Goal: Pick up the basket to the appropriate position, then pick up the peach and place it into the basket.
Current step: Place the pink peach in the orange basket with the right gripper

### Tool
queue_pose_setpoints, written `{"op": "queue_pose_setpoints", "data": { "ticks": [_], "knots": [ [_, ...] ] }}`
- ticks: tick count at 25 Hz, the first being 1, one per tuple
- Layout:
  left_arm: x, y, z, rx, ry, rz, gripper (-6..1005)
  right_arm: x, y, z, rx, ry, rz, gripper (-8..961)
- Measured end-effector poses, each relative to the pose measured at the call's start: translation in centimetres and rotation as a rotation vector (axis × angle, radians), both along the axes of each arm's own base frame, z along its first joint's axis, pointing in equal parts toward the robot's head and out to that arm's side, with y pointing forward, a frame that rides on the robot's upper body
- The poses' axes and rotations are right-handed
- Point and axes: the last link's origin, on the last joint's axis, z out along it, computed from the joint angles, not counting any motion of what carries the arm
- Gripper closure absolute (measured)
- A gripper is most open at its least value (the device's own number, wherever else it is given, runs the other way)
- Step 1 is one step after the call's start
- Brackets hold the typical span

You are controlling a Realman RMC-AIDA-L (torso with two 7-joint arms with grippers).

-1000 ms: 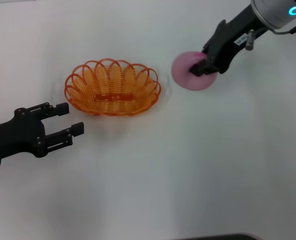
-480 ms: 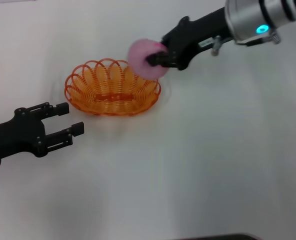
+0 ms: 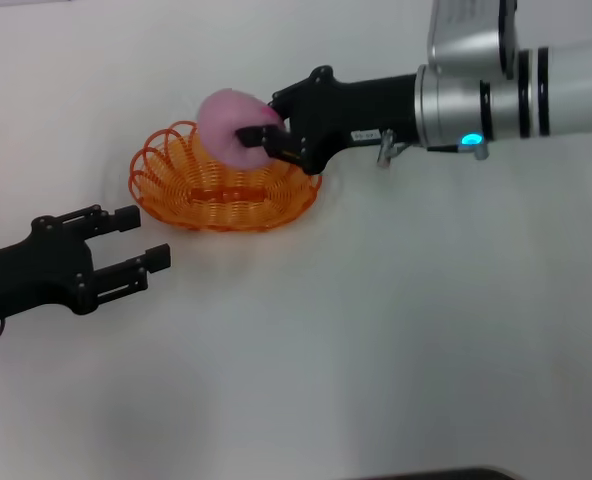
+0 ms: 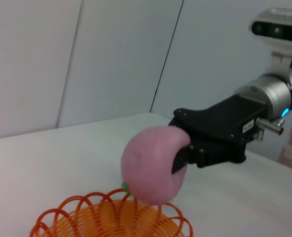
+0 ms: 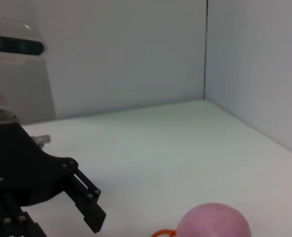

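Note:
The orange wire basket [image 3: 176, 190] stands on the white table left of centre. My right gripper [image 3: 256, 136] is shut on the pink peach [image 3: 226, 122] and holds it in the air over the basket's far right part. In the left wrist view the peach [image 4: 148, 170] hangs just above the basket's rim [image 4: 62, 219], held by the right gripper [image 4: 178, 158]. The right wrist view shows the top of the peach [image 5: 213, 222] and, farther off, my left gripper [image 5: 84, 200]. My left gripper [image 3: 141, 240] is open and empty, near the table's left front, short of the basket.
The white table [image 3: 396, 330] stretches around the basket, with light walls behind it. The right arm [image 3: 496, 95] reaches in from the right over the table's far side.
My right gripper has carried the peach leftward from the table's right side to above the basket. The left arm and the basket have not moved.

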Motion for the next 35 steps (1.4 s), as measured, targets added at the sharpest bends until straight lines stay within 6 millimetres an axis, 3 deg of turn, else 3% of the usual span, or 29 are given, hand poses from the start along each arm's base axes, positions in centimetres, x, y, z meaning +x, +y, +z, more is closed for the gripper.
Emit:
{"op": "queue_pose_setpoints", "data": {
  "ticks": [8,20,25,31,35],
  "knots": [
    [-0.1,-0.1,-0.2,0.001,-0.007,0.010,324,0.7,-0.9,-2.1,0.066,0.053,0.014,799],
    [0.1,0.0,-0.4,-0.003,-0.012,0.006,325,1.0,-1.1,-2.6,0.093,0.063,0.018,798],
    [0.1,0.0,-0.5,-0.004,-0.009,0.006,325,1.1,-1.1,-2.7,0.092,0.051,0.014,690],
    [-0.1,0.1,-0.5,0.002,-0.001,0.014,325,0.8,-0.9,-2.8,0.084,0.053,0.010,445],
    [-0.1,0.1,-0.5,0.001,-0.002,0.015,325,0.8,-0.9,-2.8,0.087,0.051,0.009,353]
  ]
}}
